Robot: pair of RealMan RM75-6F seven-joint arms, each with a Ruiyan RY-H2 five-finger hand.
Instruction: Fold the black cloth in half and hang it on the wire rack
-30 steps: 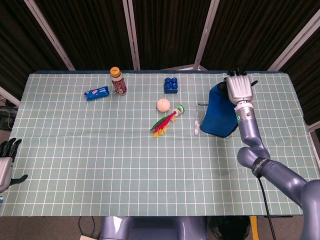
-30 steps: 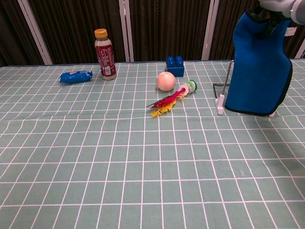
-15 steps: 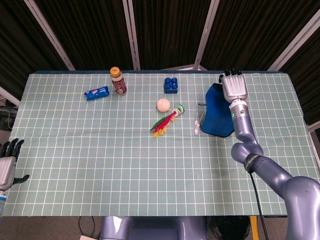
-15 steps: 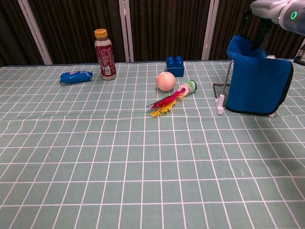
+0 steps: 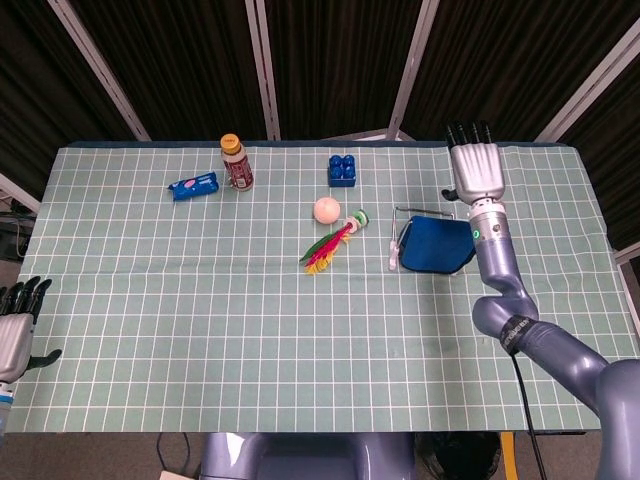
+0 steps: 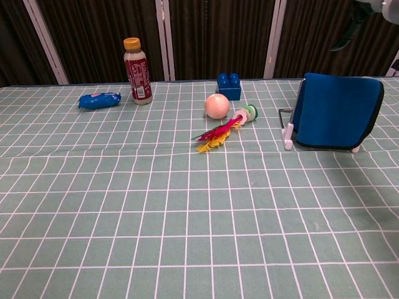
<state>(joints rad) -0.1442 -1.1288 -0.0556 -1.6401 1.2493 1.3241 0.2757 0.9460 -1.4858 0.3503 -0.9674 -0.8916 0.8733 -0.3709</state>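
Draped over the thin wire rack (image 6: 290, 120), a blue cloth with dark edging (image 6: 337, 110) was seen hanging folded on the right part of the green, white-gridded tablecloth (image 5: 200, 300). In the chest view the fabric covered most of the rack, with only the left upright and white feet left showing. In the head view the cloth (image 5: 436, 246) appeared as a rounded blue patch, with a wire bar visible along its far edge.

The right hand (image 5: 477, 172) was pictured just beyond the rack, apart from the cloth, with its fingers extended straight and close together, pointing toward the far table edge, and nothing held in them. Only a dark sliver of that hand was caught at the top right corner of the chest view.

The left hand (image 5: 14, 325) was seen far from the rack, off the near left edge of the table, its dark fingers spread and empty.

Left of the rack, a small toy with red and yellow feathers and a green-and-white head (image 5: 333, 241) was laid out, with a pale pink ball (image 5: 326, 209) just behind it. A blue toy brick (image 5: 342, 169) was placed further back. Well to the left of the rack, a brown bottle with an orange cap (image 5: 236, 163) was stood upright beside a blue wrapped packet (image 5: 193, 186).
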